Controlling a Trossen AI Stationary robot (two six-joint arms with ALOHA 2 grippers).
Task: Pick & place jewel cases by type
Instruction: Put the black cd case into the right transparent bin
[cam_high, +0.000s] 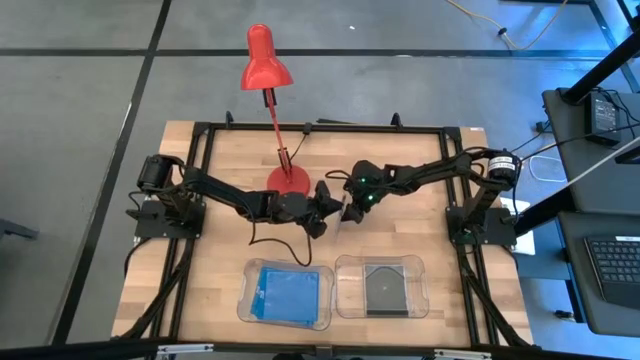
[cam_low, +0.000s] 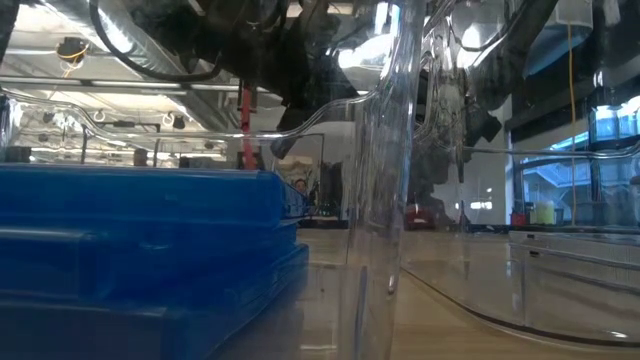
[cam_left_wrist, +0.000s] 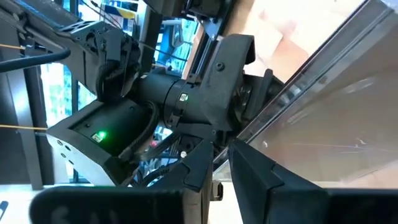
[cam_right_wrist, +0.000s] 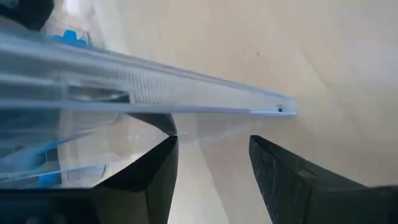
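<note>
A clear jewel case (cam_left_wrist: 323, 112) stands tilted at the table's middle (cam_high: 345, 217), between my two grippers. My left gripper (cam_high: 328, 212) reaches it from the left and is shut on it. My right gripper (cam_right_wrist: 213, 140) comes from the right and is open. The case's long edge (cam_right_wrist: 186, 84) runs across just ahead of its fingertips, and one fingertip (cam_right_wrist: 155, 121) shows through the plastic. Blue jewel cases (cam_high: 290, 293) lie stacked in the near left tray (cam_high: 246, 300). A dark case (cam_high: 383, 288) lies in the near right tray (cam_high: 420, 300). My left gripper pinches the clear case's edge (cam_left_wrist: 242, 146) between its two fingers (cam_left_wrist: 261, 180), coming nearly level from the table's left. The case stands tilted; whether its lower edge is on the table, I cannot tell. My right gripper: I cannot tell whether its fingertips touch the case.
The red lamp's round base (cam_high: 288, 180) sits just behind the left gripper, and its stem leans toward the far edge. In the low view the blue stack (cam_low: 140, 250) and the clear tray walls (cam_low: 385, 150) fill the foreground. Bare wood (cam_high: 210, 250) lies left of the trays.
</note>
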